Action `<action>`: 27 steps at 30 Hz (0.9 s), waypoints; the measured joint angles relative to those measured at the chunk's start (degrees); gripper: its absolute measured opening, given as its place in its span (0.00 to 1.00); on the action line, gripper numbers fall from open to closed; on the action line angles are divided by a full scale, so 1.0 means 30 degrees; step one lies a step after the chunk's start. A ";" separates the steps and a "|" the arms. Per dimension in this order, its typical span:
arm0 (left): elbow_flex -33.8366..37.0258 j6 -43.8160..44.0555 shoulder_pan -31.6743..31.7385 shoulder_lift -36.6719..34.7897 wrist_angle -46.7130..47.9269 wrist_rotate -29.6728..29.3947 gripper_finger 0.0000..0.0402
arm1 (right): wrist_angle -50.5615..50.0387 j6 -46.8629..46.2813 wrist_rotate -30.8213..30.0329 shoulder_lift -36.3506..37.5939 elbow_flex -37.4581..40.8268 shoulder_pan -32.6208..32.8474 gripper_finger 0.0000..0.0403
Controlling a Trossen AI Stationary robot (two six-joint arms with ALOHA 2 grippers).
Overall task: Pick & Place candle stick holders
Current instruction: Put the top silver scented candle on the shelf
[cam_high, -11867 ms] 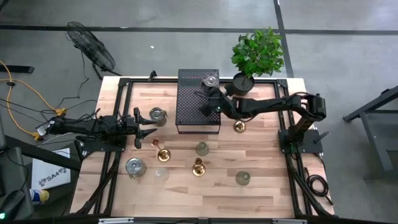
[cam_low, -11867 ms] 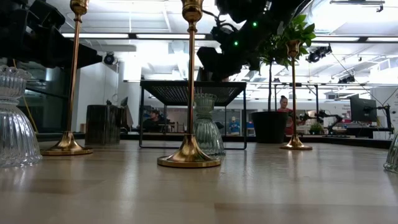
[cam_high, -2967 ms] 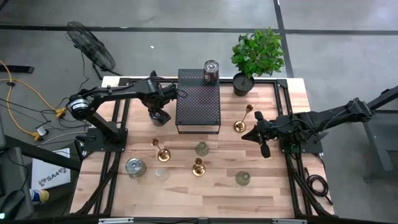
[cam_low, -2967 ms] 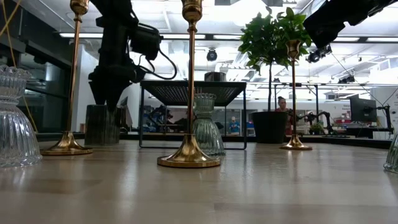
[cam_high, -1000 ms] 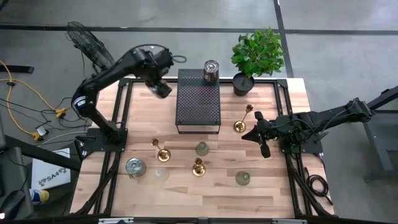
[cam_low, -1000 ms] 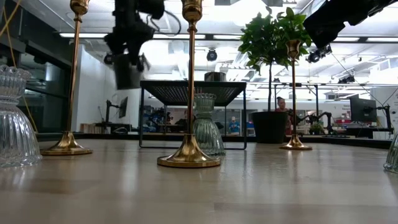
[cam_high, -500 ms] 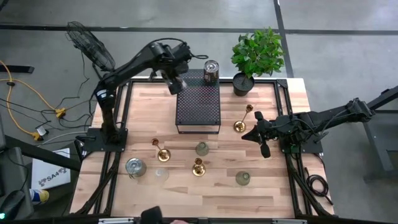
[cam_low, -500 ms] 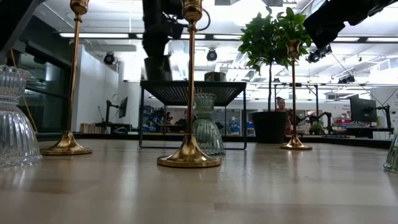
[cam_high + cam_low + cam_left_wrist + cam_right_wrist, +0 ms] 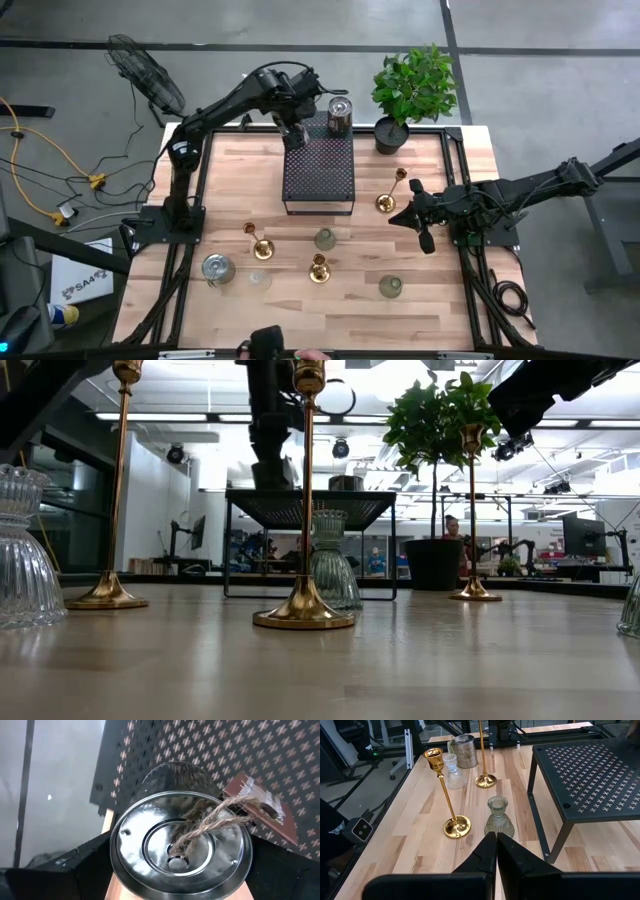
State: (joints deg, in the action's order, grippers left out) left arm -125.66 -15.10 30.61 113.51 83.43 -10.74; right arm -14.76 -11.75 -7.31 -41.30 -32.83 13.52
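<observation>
Candle stick holders: one silvery round cup (image 9: 340,115) stands on the black perforated metal box (image 9: 320,178). The left gripper (image 9: 292,135), jaws wide around a second silvery tin cup (image 9: 180,851), hangs above the box. Seven wait on the desk (image 9: 430,300); right gripper (image 9: 424,240) idles, jaws closed.

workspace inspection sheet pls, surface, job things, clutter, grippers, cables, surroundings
surface: wooden table, black perforated box at the back.
job's things: silvery cup on the box; three brass holders and several glass cups on the table.
clutter: potted plant.
grippers: left gripper over the box's back left corner, holding a tin cup; right gripper shut, empty, at the right.
cables: yellow cable on the floor, left.
surroundings: fan on the floor.
</observation>
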 joint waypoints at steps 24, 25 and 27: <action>-0.0030 -0.0462 -0.0611 0.1068 -0.2490 -0.0938 0.95 | 0.0000 0.0000 -0.0001 0.0000 -0.0004 -0.0004 0.01; -0.0030 -0.0479 -0.0611 0.1075 -0.2555 -0.1241 0.95 | 0.0000 0.0000 -0.0004 0.0000 -0.0004 -0.0003 0.01; -0.0030 -0.0531 -0.0616 0.1063 -0.2696 -0.1825 0.96 | 0.0000 0.0000 0.0000 0.0000 -0.0004 0.0000 0.01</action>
State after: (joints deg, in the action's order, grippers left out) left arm -125.75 -16.69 28.76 116.70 75.34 -16.21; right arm -14.76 -11.75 -7.31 -41.30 -32.84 13.52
